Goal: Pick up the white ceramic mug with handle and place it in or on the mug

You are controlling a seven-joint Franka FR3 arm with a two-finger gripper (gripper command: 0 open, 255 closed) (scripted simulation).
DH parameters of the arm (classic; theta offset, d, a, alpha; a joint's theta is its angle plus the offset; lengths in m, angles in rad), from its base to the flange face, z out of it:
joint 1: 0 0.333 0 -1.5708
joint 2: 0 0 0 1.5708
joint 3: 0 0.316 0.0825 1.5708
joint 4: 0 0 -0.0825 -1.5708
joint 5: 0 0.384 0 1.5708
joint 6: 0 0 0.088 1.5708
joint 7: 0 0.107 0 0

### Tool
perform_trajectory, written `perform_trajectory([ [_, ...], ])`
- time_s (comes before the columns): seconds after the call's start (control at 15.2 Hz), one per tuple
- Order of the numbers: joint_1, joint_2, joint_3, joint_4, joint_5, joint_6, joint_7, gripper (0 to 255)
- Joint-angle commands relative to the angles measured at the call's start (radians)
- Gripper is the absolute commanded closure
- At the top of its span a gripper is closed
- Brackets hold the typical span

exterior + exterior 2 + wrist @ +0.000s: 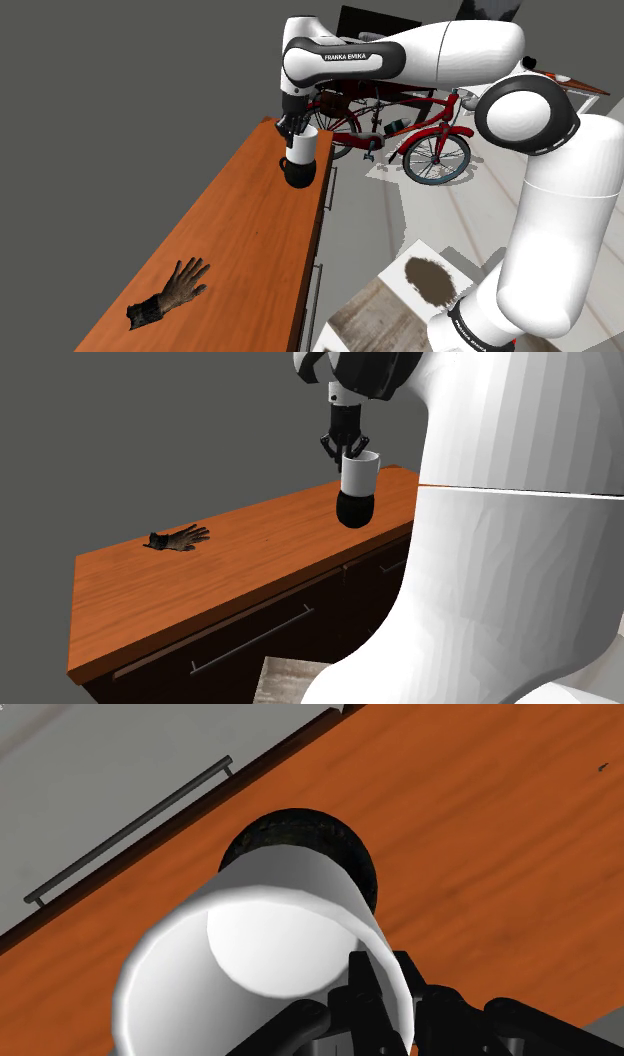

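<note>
A plain white mug (301, 143) (359, 474) (190, 974) hangs upright with my gripper (292, 125) (347, 447) (388, 979) shut on its rim, one finger inside the wall and one outside. Directly under it stands a dark, rounded black mug (298, 176) (354, 510) (300, 829) on the orange-brown wooden counter (240, 250) (230, 552). The white mug's base meets the black mug's top; whether it rests there I cannot tell. No handle shows on the white mug.
A dark glove shaped like a hand (170, 295) (178, 539) lies on the counter, well away from the mugs. The mugs stand near the counter's edge, above drawers with bar handles (250, 640) (130, 834). A red bicycle (410, 135) leans beyond the counter.
</note>
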Motion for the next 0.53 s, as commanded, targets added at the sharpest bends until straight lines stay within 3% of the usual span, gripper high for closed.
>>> perform_trajectory([
  [0.0, 0.0, 0.002, 0.0, -0.002, 0.0, -0.001, 0.0, 255],
  [0.07, 0.0, 0.002, 0.0, -0.002, 0.0, -0.001, 0.0, 255],
  [0.13, 0.0, 0.002, 0.0, 0.0, 0.0, -0.002, 0.0, 0],
  [0.46, 0.0, 0.002, 0.0, -0.002, 0.0, -0.001, 0.0, 0],
])
